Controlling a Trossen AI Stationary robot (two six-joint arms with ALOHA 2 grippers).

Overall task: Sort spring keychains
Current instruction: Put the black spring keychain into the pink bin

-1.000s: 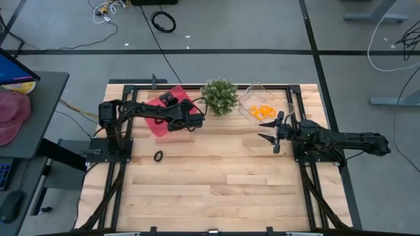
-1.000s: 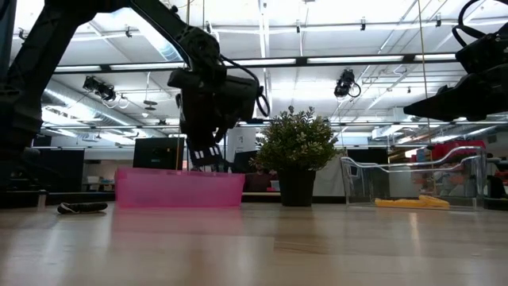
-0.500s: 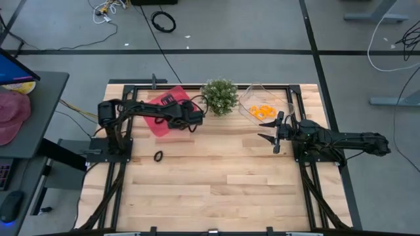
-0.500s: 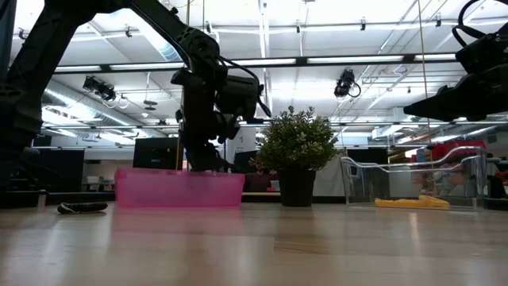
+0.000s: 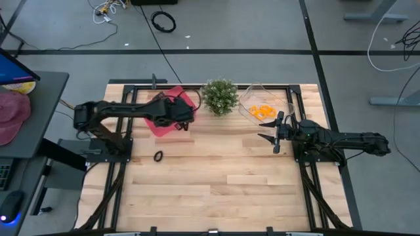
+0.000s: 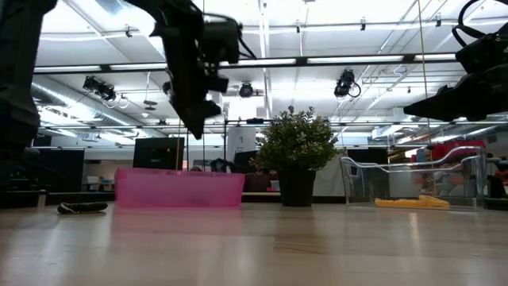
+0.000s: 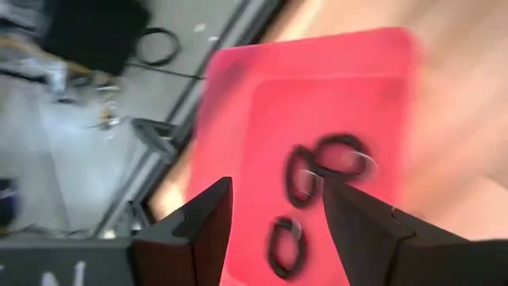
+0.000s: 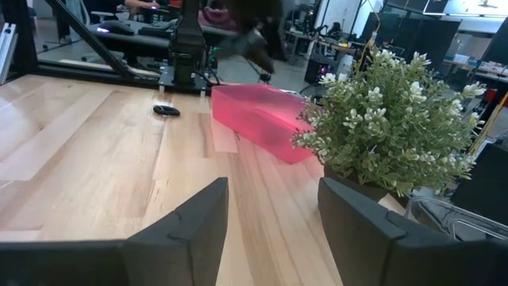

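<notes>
From above, the left tool (image 5: 176, 113) is hanging over the pink tray (image 5: 161, 124), fingers spread and carrying nothing. One black keychain (image 5: 158, 156) is lying alone on the bare bench (image 5: 216, 177), well in front of the tray. The orange keychains (image 5: 263, 111) are sitting in the clear bin (image 5: 252, 97) beyond the plant (image 5: 220, 96), and the right tool (image 5: 275, 133) is waiting near that bin, spread and empty.

Down at bench level, the left tool (image 6: 193, 95) is hovering above the tray (image 6: 178, 189), with the loose keychain (image 6: 82, 208) lying off to the tray's side.

Through the left wrist, three black keychains (image 7: 317, 171) are lying inside the tray (image 7: 317, 87), between the spread fingers (image 7: 198, 226).

Through the right wrist, open fingers (image 8: 190, 230) are framing the plant (image 8: 389, 119), the tray (image 8: 262, 119) and the lone keychain (image 8: 166, 110).
</notes>
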